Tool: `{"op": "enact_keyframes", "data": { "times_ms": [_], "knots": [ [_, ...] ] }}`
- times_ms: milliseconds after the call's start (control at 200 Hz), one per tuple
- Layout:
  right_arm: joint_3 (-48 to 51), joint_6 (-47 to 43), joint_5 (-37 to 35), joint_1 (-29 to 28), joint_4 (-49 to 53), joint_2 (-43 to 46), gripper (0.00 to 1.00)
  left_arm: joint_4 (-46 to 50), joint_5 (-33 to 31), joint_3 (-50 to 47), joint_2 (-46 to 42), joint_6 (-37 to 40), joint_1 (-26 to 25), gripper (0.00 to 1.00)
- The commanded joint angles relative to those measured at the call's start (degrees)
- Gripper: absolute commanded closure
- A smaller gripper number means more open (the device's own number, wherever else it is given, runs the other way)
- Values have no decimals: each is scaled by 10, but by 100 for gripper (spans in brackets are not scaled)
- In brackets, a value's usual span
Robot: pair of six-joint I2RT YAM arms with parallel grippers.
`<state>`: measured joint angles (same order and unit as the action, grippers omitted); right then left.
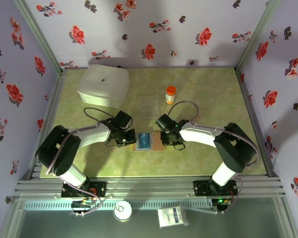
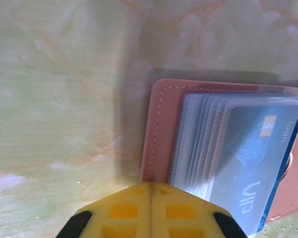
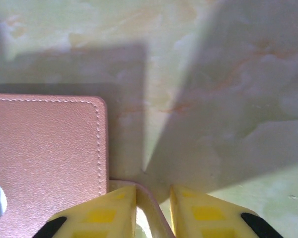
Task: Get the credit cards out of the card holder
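The card holder (image 1: 158,148) lies open on the green table between my two grippers, its brown rim (image 2: 161,129) framing a stack of clear sleeves. A blue credit card (image 2: 258,163) marked VIP shows in the top sleeve, and blue shows in the overhead view too (image 1: 144,140). My left gripper (image 2: 151,186) is shut, with its tip resting on the holder's left edge (image 1: 130,139). My right gripper (image 3: 153,191) sits at the holder's right side (image 1: 170,144) with its jaws slightly apart. A thin brown flap (image 3: 149,203) of the holder stands between them against the left finger, unclamped.
A large white lidded box (image 1: 103,85) stands at the back left. A clear plastic tray (image 1: 150,104) and a small orange-capped bottle (image 1: 170,94) sit behind the holder. A round tin (image 1: 122,212) and a small bag (image 1: 172,216) lie below the table's front rail.
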<state>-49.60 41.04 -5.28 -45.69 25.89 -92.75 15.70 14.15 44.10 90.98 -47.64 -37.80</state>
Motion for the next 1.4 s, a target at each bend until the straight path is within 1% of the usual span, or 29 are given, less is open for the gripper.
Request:
{"op": "enact_keyframes", "data": {
  "times_ms": [0, 120, 325, 565, 675, 870, 1035, 1150, 1285, 1395],
  "knots": [
    [17, 4, -41, 5, 58, 25, 71, 46, -31, -11, 28, 8, 6, 100],
    [27, 2, -49, 8, 61, 39, 67, 42, -29, -6, 35, 7, 5, 100],
    [37, 3, -46, 11, 62, 21, 61, 46, -29, -2, 39, 13, 3, 100],
    [40, 6, -47, 12, 66, 6, 61, 48, -22, 2, 32, 11, -1, 100],
    [27, 7, -49, 11, 87, 33, 60, 48, -21, 5, 20, 8, -1, 100],
    [0, 9, -50, 9, 131, 106, 55, 48, -18, 6, -1, 4, -3, 100],
    [-40, 11, -67, -7, 179, 154, 54, 47, -18, 7, -4, 3, -5, 100],
    [-70, 9, -68, -26, 189, 169, 53, 42, -18, 4, -2, 1, -9, 100],
    [-115, 7, -59, -58, 181, 152, 52, 41, -18, 1, -4, 2, -12, 100],
    [-136, 8, -16, -77, 140, 117, 51, 40, -18, -1, -6, 0, -13, 100]
  ]
}}
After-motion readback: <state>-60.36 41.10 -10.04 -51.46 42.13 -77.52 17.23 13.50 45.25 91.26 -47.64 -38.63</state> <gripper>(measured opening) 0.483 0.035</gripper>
